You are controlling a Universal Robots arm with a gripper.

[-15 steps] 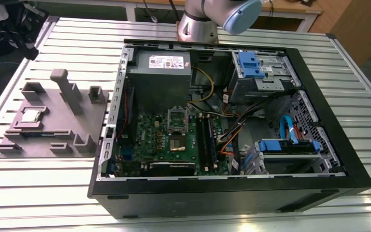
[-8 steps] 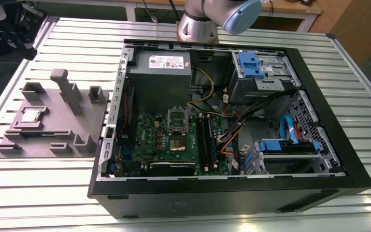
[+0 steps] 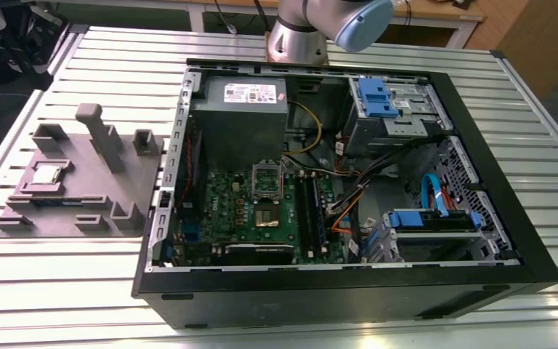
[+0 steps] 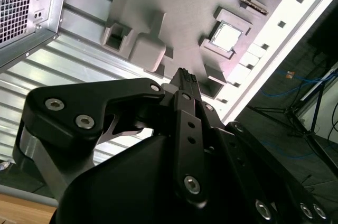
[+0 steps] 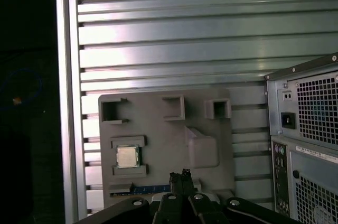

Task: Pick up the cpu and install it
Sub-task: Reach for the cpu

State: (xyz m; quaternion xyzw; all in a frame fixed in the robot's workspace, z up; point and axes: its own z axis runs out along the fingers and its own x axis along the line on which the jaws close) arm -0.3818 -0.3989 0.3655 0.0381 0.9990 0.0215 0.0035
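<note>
The cpu [image 3: 46,174] is a small square chip with a shiny silver top. It lies flat in a recess of the grey holder plate [image 3: 85,211], which sits on the slatted table at the exterior view's left. Both wrist views look down on it from well above: the cpu [image 5: 127,156] [image 4: 227,36] is apart from my gripper [image 5: 179,175] [image 4: 185,76]. The black fingers stand together, shut, with nothing between them. Inside the open computer case [image 3: 473,167], the green motherboard [image 3: 230,211] carries a hinged silver frame [image 3: 267,175] above a dark square socket [image 3: 267,214].
The grey holder plate has raised posts and blocks [image 3: 99,134] around the cpu. The case also holds a grey power supply [image 3: 245,94], blue drive brackets [image 3: 381,98] and loose cables [image 3: 357,196]. The case's rear panel [image 5: 311,145] stands beside the plate. The arm's joint [image 3: 304,33] rises behind the case.
</note>
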